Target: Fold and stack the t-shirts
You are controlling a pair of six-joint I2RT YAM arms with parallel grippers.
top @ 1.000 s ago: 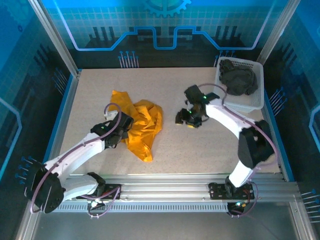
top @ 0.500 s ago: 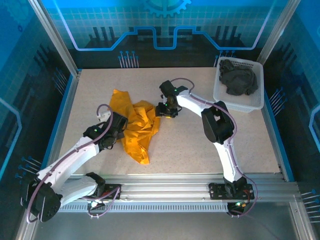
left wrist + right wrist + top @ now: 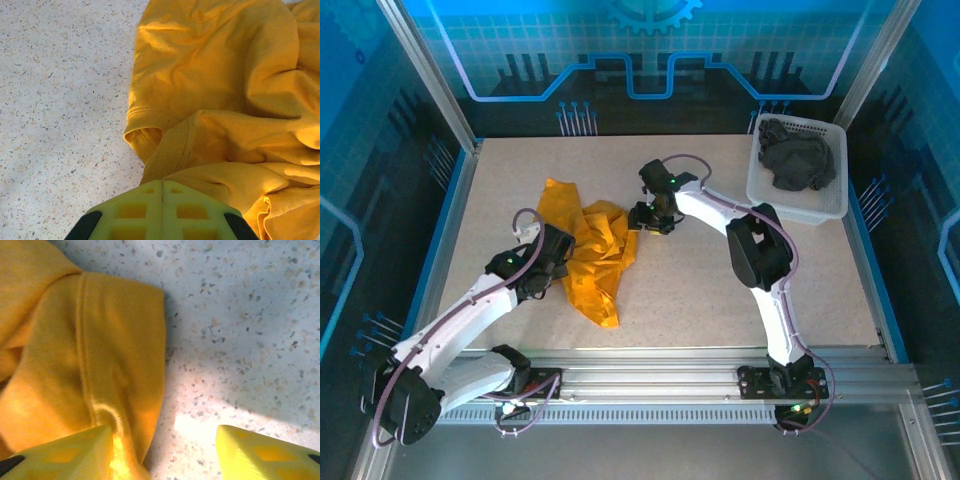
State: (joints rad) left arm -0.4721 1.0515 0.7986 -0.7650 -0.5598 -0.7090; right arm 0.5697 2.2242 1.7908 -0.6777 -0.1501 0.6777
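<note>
1. My left gripper (image 3: 161,189) was clamped shut on a fold of the orange shirt (image 3: 215,90). The rest of the cloth lay bunched just ahead of it and off to its right.
2. My right gripper (image 3: 162,435) stood partly open. One finger was over the orange shirt's hemmed edge, the other over bare table (image 3: 240,340).
3. The grey shirt (image 3: 798,160) sat crumpled in the white basket (image 3: 800,207), well apart from the right gripper, off to its right.
</note>
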